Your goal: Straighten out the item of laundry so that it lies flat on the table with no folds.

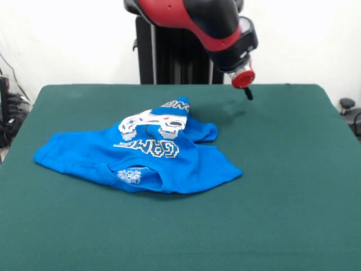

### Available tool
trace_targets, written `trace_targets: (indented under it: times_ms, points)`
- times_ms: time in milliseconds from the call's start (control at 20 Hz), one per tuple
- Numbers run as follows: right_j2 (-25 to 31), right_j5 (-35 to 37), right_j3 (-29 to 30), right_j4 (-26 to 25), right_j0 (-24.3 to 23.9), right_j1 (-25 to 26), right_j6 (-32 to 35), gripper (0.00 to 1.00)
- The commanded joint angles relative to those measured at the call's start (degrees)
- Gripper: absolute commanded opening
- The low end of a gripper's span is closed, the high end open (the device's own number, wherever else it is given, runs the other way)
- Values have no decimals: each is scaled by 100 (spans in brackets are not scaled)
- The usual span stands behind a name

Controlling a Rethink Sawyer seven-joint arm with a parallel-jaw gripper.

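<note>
T-shirt (141, 155) lay crumpled left of centre on the worktop (282, 197), top part folded over; claw (248, 93) hung upper right, jaw state unclear, & should prob pinch that folded edge, drag outward.

Wide open green table (293, 186) on the picture's right and along the near edge, nothing in the way. The crumpled blue T-shirt (141, 155) fills left of centre, and the arm (208, 25) hangs over the far side.
</note>
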Motion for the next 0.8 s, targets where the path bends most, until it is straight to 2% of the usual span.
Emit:
trace_targets:
  times_ms: [50, 150, 350, 550, 700, 750, 800]
  points:
    - [-1463, -481, -921, -195, 1329, -256, 572, 100]
    - [-2044, -333, -1043, -274, 1710, -496, 556, 100]
    - [-2816, -271, -1394, -490, 2261, -570, 414, 100]
    - [-2833, -595, -1478, -607, 2260, -409, 410, 100]
    - [-2567, -572, -1418, -717, 1955, -554, 324, 100]
    - [-2511, -570, -1450, -841, 1885, -585, 242, 0]
    - [-2448, -613, -1418, -835, 1831, -652, 256, 0]
